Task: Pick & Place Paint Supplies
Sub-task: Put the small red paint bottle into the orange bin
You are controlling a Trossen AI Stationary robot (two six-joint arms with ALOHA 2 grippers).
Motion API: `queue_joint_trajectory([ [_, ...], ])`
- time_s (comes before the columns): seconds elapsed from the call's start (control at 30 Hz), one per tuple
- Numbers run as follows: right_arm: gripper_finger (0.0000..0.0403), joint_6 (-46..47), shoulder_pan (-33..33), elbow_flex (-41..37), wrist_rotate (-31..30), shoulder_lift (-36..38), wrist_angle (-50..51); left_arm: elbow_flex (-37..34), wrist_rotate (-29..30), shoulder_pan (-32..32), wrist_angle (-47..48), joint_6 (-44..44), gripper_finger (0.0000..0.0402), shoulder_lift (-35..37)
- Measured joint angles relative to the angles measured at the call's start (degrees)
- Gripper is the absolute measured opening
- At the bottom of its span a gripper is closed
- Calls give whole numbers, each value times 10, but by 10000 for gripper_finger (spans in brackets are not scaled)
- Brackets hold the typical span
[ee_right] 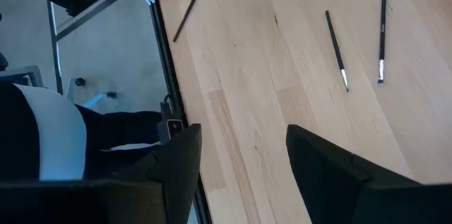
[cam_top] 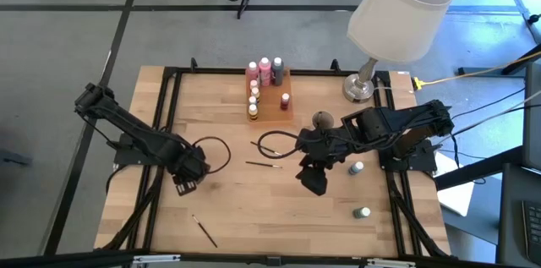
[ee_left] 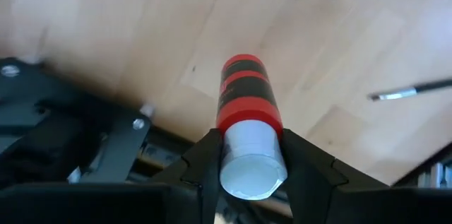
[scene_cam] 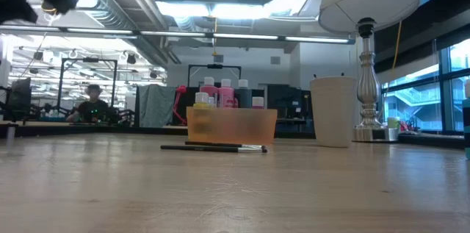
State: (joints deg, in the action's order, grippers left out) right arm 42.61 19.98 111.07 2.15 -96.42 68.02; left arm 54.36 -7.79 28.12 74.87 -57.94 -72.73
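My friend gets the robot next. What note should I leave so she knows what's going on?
Left gripper: shut on a red paint bottle, at the table's left side.
Right gripper: open, empty, over the table's right-middle.
Done: several bottles stand in the orange tray.
Left: two white-capped bottles on the right, two brushes mid-table, one brush near the front edge.

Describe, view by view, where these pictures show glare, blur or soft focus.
Low view: ceiling lights glare and the near table is soft. Left wrist view: the red paint bottle is sharp, its surroundings soft. Right wrist view: the fingers blur.
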Motion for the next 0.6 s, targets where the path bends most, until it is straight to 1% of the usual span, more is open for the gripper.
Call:
queue_joint_trajectory([
  [0.17, 212, 0, 9, 0, 0, 0, -20, 72, 9, -4, 83, 7, 117, 0],
  [0.3, 212, -15, 24, 0, 1, 0, -55, 142, 37, -16, 147, 15, 117, 0],
  [0.47, 213, -38, 46, 0, 22, 0, -137, 215, 76, -50, 149, 38, 117, 2],
  [0.6, 213, -47, 65, 0, 24, 0, -200, 250, 114, -97, 150, 78, 117, -1],
])
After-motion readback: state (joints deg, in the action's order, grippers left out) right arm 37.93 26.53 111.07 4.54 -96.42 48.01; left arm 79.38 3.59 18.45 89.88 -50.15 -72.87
